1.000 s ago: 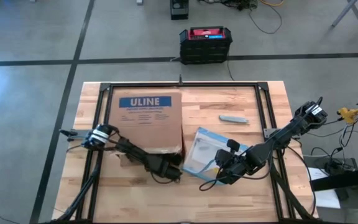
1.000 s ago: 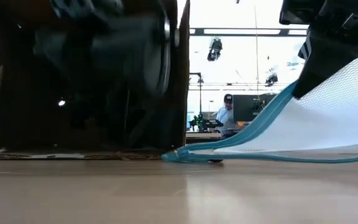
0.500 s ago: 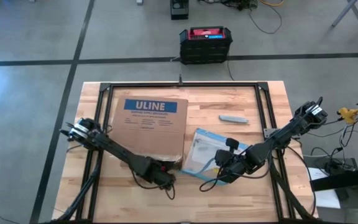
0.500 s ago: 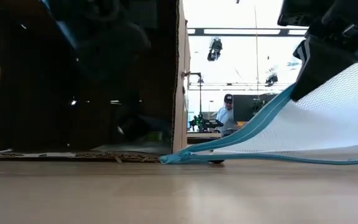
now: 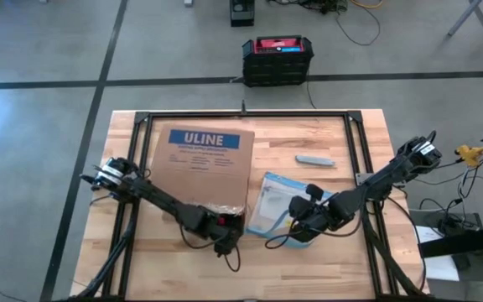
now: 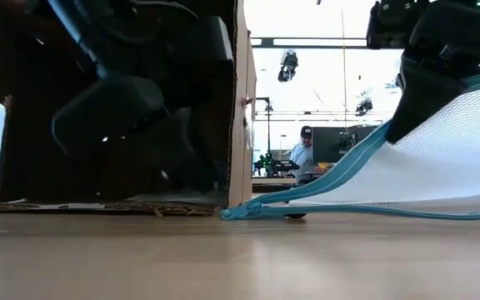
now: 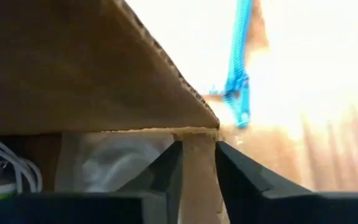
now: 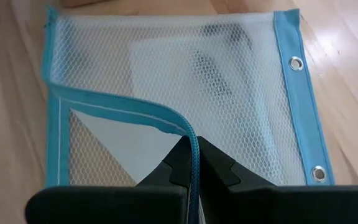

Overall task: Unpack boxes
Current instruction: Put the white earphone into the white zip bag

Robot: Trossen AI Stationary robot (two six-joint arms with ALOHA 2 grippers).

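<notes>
The brown cardboard box with the blue ULINE label rests on the table, its open side toward the near edge. Inside it, white packing and a white cable show. My left gripper is at the box's near right corner, its fingers a little apart with a cardboard edge between them. To the right lies a clear mesh pouch with blue edging. My right gripper is shut on its near edge. My left gripper straddles a cardboard edge of the box at its near right corner, slanting down from the near side. Whether its fingers touch the cardboard, I cannot tell. My right gripper pinches the pouch's blue zipper edge between its two fingers, slanting down from the near side. That edge is raised off the table; the pouch slopes down, its far part lying on the wood.
A grey flat piece lies on the table beyond the pouch. Black frame rails run along the table's edges. A black crate with a red top stands on the floor past the far edge. A person sits far behind.
My left gripper has risen a little at the box's near right corner and its wrist has rolled. The box has turned slightly on the table, its near right corner shifting. My right gripper and the pouch have kept still.
</notes>
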